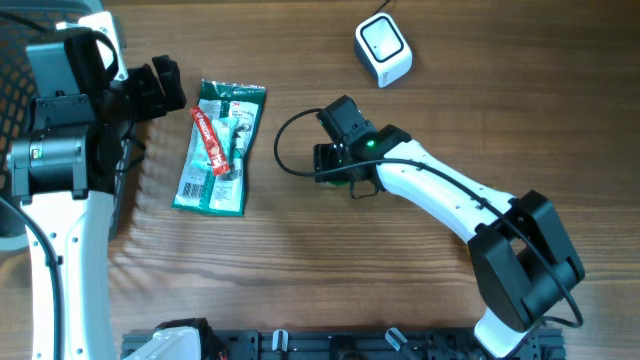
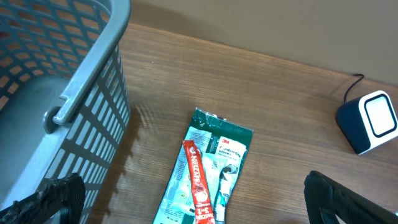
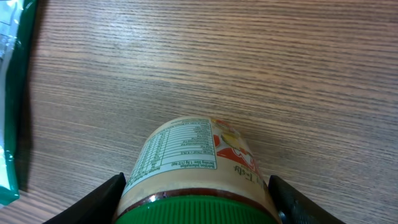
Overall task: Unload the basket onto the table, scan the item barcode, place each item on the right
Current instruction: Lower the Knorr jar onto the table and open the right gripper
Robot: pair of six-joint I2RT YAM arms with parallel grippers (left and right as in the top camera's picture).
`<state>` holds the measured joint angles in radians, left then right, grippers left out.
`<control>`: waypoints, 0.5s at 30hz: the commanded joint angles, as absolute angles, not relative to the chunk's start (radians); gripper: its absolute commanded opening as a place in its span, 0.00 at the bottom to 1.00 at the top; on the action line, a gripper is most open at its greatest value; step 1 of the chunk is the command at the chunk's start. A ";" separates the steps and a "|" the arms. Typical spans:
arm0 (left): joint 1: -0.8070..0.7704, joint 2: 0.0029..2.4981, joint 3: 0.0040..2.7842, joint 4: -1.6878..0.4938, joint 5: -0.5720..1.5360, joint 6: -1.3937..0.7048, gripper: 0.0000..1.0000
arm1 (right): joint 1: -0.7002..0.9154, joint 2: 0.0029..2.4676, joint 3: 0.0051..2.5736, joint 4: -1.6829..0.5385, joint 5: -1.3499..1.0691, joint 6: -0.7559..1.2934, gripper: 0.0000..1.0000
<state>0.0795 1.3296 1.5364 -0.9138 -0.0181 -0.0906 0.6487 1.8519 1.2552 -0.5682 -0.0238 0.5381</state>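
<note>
- While the right end effector (image 3: 198, 202) grasps the green-lidded jar (image 3: 205, 134) near the scanner (image 1: 384, 50), down-left of it, the left end effector (image 1: 170, 88) hangs released.
- Risk — the round jar could roll in that grip, turning its label (image 3: 177, 146) from the scanner.

The arms (image 1: 440, 190) have white shells, black joints (image 1: 525, 260) and cables (image 1: 283, 135), plus one green light (image 1: 369, 143).

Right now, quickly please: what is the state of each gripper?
Left gripper: open, holding nothing.
Right gripper: closed on the green-lidded jar.
</note>
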 commanded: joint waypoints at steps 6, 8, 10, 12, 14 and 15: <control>0.082 1.331 1.545 -0.912 -0.024 -0.083 1.00 | 0.649 1.855 1.267 -0.562 -0.001 0.548 0.99; 0.082 1.331 1.545 -0.912 -0.024 -0.082 1.00 | 0.636 1.840 1.313 -0.606 -0.001 0.527 1.00; 0.082 1.331 1.545 -0.912 -0.024 -0.082 1.00 | 0.614 1.810 1.381 -0.706 -0.001 0.523 1.00; 0.082 1.331 1.545 -0.912 -0.024 -0.083 1.00 | 0.574 1.763 1.440 -0.828 -0.001 0.524 1.00; 0.082 1.331 1.545 -0.912 -0.024 -0.082 1.00 | 0.525 1.722 1.460 -0.923 -0.001 0.524 0.99; 0.082 1.331 1.545 -0.912 -0.024 -0.082 1.00 | 0.498 1.708 1.460 -0.960 -0.001 0.524 0.99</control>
